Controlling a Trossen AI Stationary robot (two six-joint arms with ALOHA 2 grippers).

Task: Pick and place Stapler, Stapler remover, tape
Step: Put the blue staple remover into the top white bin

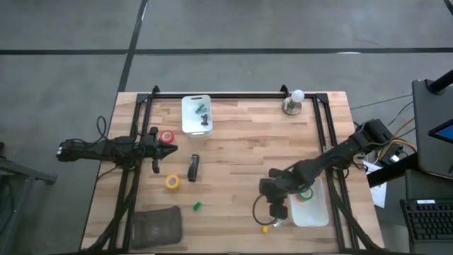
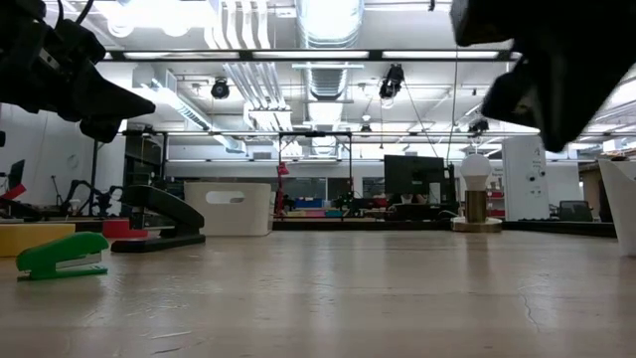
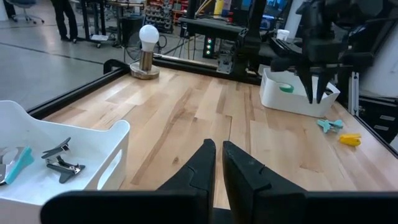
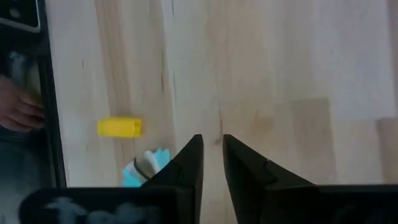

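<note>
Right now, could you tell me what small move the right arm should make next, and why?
Probably shift the right gripper sideways over the teal staple remover: it lies loose just beside the gripper, not beneath it.
</note>
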